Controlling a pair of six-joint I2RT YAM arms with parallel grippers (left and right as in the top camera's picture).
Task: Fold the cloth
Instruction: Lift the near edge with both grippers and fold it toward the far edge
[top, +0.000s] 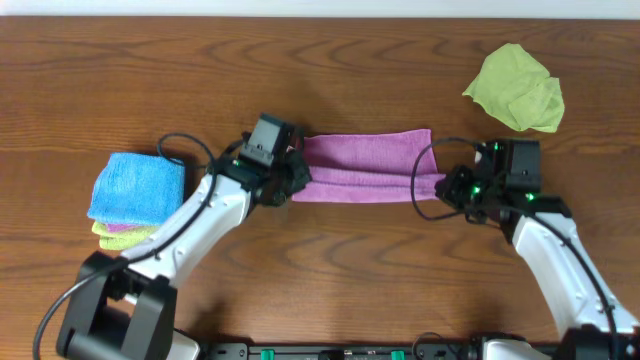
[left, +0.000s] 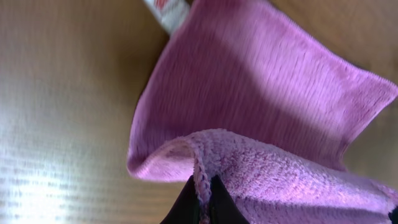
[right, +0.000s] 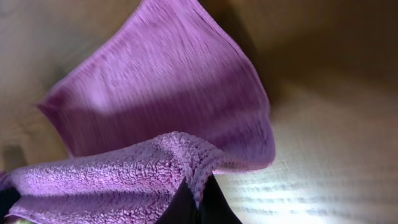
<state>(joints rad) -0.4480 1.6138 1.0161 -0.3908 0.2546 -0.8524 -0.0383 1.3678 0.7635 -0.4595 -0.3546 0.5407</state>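
Purple-pink terry cloth lies mid wooden table, left gripper pinching its 8 o'clock corner, right gripper its 4 o'clock corner; best carry both level toward 12 o'clock, edges matched.

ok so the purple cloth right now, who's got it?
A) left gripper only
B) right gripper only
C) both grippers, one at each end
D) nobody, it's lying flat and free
C: the left gripper and the right gripper are each shut on an edge of the cloth, which stretches between them in the overhead view.
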